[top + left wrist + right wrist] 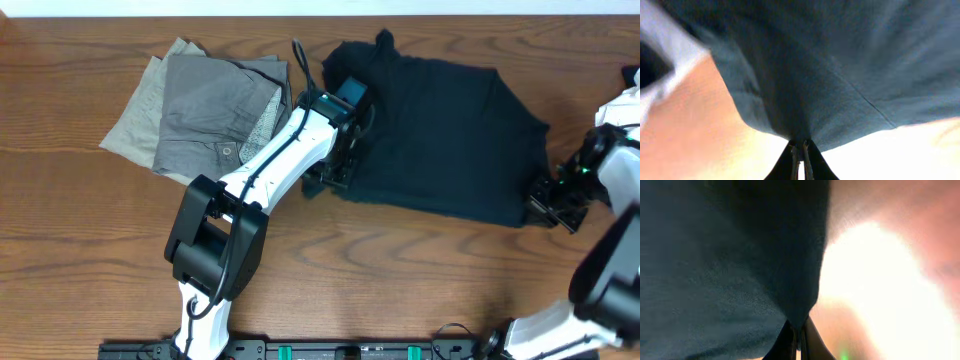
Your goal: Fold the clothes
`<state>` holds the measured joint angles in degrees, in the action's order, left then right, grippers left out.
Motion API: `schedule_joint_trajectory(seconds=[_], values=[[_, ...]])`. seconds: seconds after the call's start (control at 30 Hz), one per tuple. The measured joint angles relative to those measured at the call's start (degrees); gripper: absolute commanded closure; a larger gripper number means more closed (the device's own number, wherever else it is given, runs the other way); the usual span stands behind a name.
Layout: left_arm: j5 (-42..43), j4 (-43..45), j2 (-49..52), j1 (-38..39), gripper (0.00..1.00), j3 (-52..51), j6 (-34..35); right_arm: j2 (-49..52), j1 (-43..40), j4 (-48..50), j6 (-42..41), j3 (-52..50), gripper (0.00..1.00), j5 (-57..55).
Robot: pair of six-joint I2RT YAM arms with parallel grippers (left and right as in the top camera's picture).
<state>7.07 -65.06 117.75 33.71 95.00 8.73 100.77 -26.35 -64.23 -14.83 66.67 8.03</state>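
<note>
A dark black-blue garment (440, 135) lies spread across the middle and right of the wooden table. My left gripper (335, 175) is shut on its lower left corner; the left wrist view shows the cloth (830, 75) pinched between the fingertips (801, 150). My right gripper (545, 200) is shut on its lower right corner; the right wrist view shows the fabric (730, 265) pinched in the fingers (799, 330). A folded grey piece with a buttoned waistband (215, 110) lies on a khaki piece (135, 125) at the left.
A black cable (302, 65) runs along the left arm near the grey piece. Something dark (632, 75) sits at the right edge of the table. A rail (350, 350) runs along the front edge.
</note>
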Motion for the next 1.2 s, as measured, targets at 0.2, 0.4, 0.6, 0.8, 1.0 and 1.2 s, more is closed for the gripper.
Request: schedule_joint_trajectory(seconds=[0.2, 0.4, 0.6, 0.8, 1.0, 1.2], values=[[0.1, -5.4, -1.7, 0.1, 0.94, 0.0, -1.2, -15.0, 0.0, -3.9, 0.0, 0.5, 0.99, -2.9], [0.2, -0.8, -8.0, 0.1, 0.94, 0.0, -5.8, -17.1, 1.2, 1.5, -1.2, 0.7, 0.99, -4.7], [0.0, 2.9, -7.2, 0.1, 0.93, 0.0, -11.0, -12.4, 3.1, 10.1, -3.2, 0.7, 0.99, -4.7], [0.0, 7.9, -2.6, 0.1, 0.94, 0.0, -15.5, -5.4, 4.5, 16.0, -4.5, 0.7, 0.99, -4.2], [-0.8, 15.6, 0.7, 0.1, 0.53, 0.0, -20.0, 0.8, 5.3, 20.3, -5.5, 0.7, 0.99, -4.0], [-1.2, 12.8, 0.7, 0.1, 0.52, 0.0, -18.8, 3.0, 5.6, 21.5, -5.6, 0.7, 0.99, -3.7]])
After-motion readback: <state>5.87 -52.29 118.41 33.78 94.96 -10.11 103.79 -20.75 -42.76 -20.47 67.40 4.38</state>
